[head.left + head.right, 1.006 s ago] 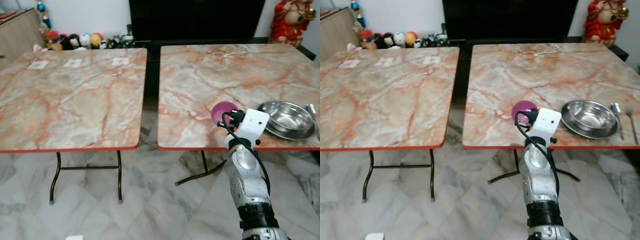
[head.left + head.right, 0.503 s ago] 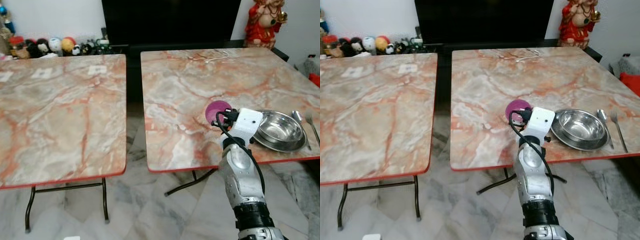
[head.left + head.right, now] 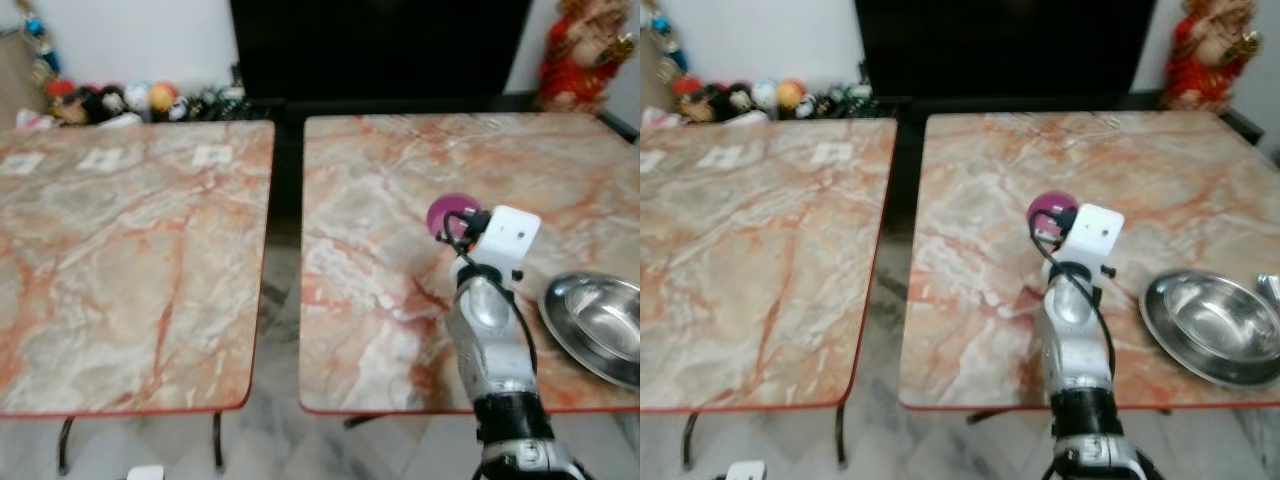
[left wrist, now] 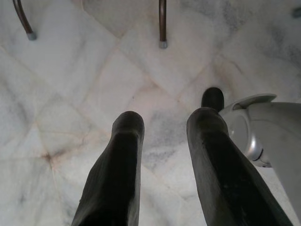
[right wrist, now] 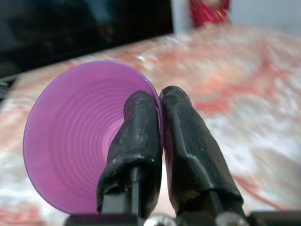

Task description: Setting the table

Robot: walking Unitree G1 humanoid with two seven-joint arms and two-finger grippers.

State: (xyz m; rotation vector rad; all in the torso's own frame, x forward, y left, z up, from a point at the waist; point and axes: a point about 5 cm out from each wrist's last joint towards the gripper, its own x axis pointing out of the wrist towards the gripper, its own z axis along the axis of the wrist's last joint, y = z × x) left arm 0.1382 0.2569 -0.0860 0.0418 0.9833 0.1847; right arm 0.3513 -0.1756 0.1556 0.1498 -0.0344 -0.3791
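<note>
The right gripper [image 5: 157,101] pinches the purple cup [image 5: 75,136] by its rim, jaws closed, above the worktop [image 3: 980,200]. I'd set it upright beside the steel bowl [image 3: 1212,325], lowering gently. The idle left gripper [image 4: 164,129] hangs with jaws apart.

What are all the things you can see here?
Tables: 2, orange-and-cream marble tops with red edges, side by side; left table, right table.
Purple cup: 1, held over the right table, its wall pinched in the right hand.
Metal bowl: 1, silver, on the right table near its right front edge.
Paper squares: 3, white, along the far edge of the left table.
Small toys: several, mixed colours, in a row behind the left table.
Red figurine: 1, far right corner.
Dark screen: 1, black, against the back wall.
Floor: pale marble tiles.
Right hand: black fingers shut on the cup.
Left hand: black fingers apart, hanging over the floor.
</note>
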